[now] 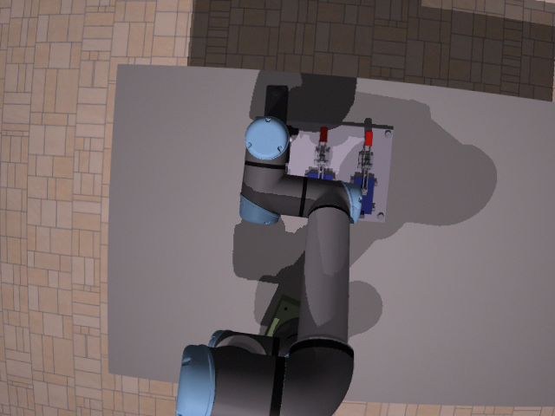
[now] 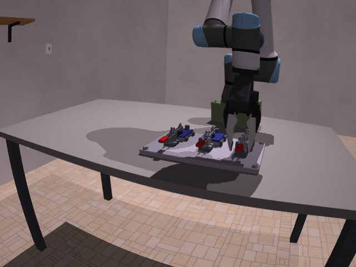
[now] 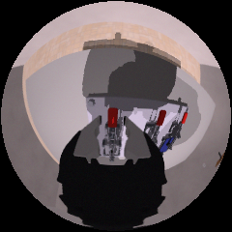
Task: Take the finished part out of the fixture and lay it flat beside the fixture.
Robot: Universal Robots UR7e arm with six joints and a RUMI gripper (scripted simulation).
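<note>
Hovering over the fixture, my hand points straight down at the plate's end nearest the arm's green base block. Jaws are part open and gripping nothing. The two fingers straddle the clamp at that end, one each side of its red handle; the tips are low, near plate level. Touching or not, I cannot tell.

The wrist view shows the same: that clamp's handle sits between the finger pads with a gap on both sides.

The finished part should be under this clamp on the fixture, but the hand and the clamp hide it. I cannot make out the slot in any view. Nothing lies on the surface beside the fixture that looks like the part.

Both blue blanks are on the fixture: one at the middle station, one at the station farthest from the base block. Each has its clamp over it, with red handles and pointing toward the plate's front edge.

In the top view the forearm covers the near side of the fixture and the wrist hides the end station.
</note>
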